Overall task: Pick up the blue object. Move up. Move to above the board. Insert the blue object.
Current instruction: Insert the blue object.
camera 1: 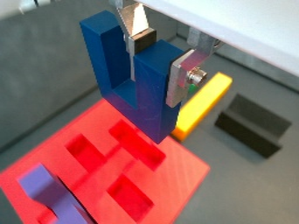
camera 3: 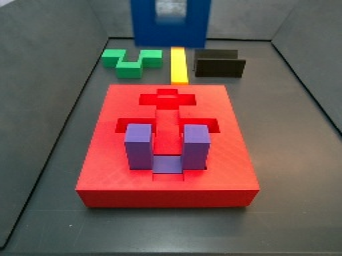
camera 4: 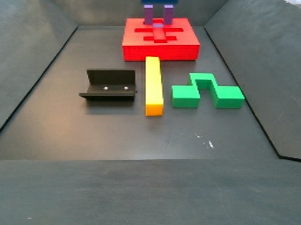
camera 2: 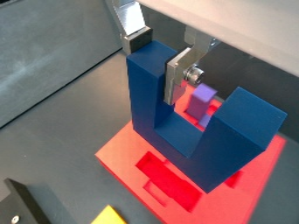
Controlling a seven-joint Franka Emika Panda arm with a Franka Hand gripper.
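Fingers (camera 2: pixel 177 72) clamped on blue object (camera 2: pixel 193 131) prong, above board (camera 2: pixel 135 157).

Yellow bar (camera 4: pixel 153 85) lies between fixture (camera 4: pixel 109 87) and green block (camera 4: pixel 209 91).

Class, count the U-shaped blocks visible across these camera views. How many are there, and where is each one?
2. The blue object is held in the pincer above the board; the purple U-block sits in the board.
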